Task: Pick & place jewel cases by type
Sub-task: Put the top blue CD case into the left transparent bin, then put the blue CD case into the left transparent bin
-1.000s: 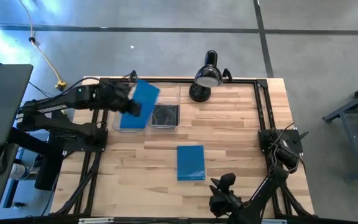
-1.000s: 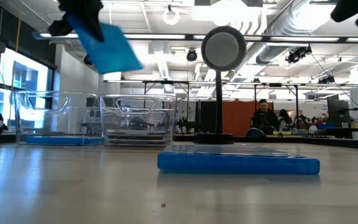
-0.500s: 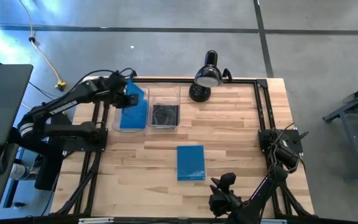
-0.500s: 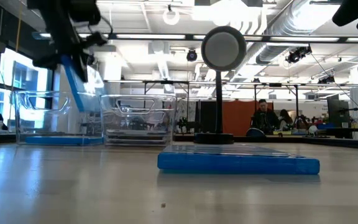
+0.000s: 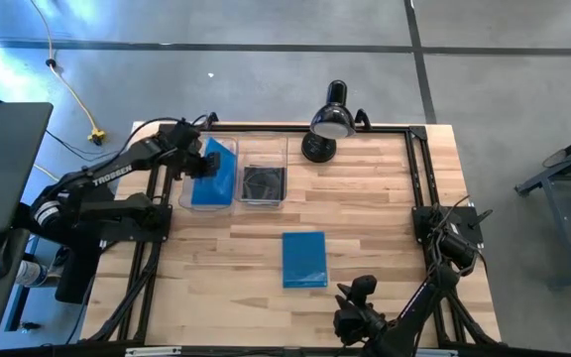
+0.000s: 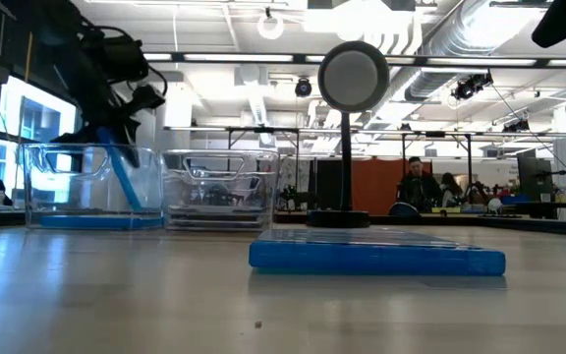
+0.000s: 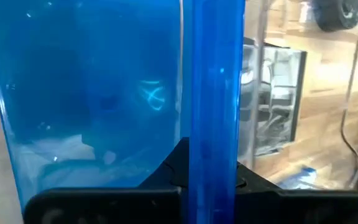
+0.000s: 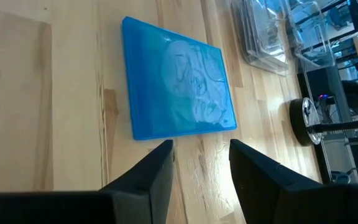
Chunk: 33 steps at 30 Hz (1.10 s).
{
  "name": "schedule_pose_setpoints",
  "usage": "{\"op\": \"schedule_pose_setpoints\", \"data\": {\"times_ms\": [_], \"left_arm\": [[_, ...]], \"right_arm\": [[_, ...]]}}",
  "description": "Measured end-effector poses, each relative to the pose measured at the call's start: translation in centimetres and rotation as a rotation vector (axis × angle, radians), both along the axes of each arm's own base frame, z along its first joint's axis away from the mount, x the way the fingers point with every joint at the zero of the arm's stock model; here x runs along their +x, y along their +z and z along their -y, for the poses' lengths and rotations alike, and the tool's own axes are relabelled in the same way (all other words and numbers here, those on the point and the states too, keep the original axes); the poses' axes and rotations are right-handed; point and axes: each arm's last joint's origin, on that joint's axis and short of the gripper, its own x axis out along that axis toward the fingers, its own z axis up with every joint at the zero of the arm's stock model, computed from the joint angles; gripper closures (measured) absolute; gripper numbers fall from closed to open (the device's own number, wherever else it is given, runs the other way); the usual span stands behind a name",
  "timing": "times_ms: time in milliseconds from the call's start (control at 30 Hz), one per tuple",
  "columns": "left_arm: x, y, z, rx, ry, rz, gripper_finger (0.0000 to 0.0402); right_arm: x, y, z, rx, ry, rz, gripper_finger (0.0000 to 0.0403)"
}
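Note:
My left gripper (image 5: 198, 159) is shut on a translucent blue jewel case (image 5: 218, 159), held on edge inside the left clear bin (image 5: 184, 193). The case also shows in the low view (image 6: 126, 177). Another blue case (image 6: 96, 221) lies flat on that bin's bottom. A dark case (image 5: 263, 183) lies in the right clear bin (image 5: 284, 159). One more blue jewel case (image 5: 304, 259) lies flat on the table's middle. Near the front edge my right gripper (image 8: 199, 163) stands open, just short of that case's near edge (image 8: 166, 130). My left gripper pinches the blue case by its two flat faces, at the edge nearest the fingers (image 7: 213, 155), one finger (image 7: 169, 171) on each side. The fingers slant down from the table's left. The case stands on edge, tilted, its lower end (image 6: 150, 202) down in the left bin; whether it touches the bottom I cannot tell.
A black desk lamp (image 5: 330, 119) stands at the far edge, right of the bins; its round head (image 6: 352, 77) faces the low camera. A black frame rail (image 5: 419, 178) runs along the table's right side. Bare wood lies between the bins and the loose blue case.
My left gripper has gone down and toward the table's far left corner, into the left bin, and has rolled. The blue case it holds has turned from a broad tilted face to standing on edge and has sunk from above the bin into it.

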Motion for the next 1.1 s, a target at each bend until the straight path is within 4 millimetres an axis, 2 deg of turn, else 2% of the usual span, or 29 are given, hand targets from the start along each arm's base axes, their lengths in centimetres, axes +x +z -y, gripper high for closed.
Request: {"op": "schedule_pose_setpoints", "data": {"times_ms": [133, 333, 833, 933, 1100], "left_arm": [[-0.2, -0.9, 0.1, -0.012, 0.007, -0.010, 0.0389], [0.1, -0.7, -0.1, 0.048, -0.033, 0.014, 0.0374], [-0.3, -1.0, 0.2, 0.052, -0.061, -0.055, 0.0217], [-0.4, -0.5, 0.2, 0.047, -0.051, -0.080, 0.0200], [-1.0, 1.5, 0.2, 0.096, 0.017, -0.218, 0.0192]], "right_arm": [[0.0, 0.0, 0.0, 0.008, -0.004, -0.010, 0.0263], [0.1, 0.0, 0.1, 0.009, -0.009, -0.012, 0.0263], [0.2, 0.0, 0.1, 0.014, -0.012, -0.015, 0.0263], [0.2, 0.0, 0.2, 0.015, -0.014, -0.017, 0.0263], [0.3, -0.1, 0.3, 0.030, -0.027, -0.036, 0.0263]]}}
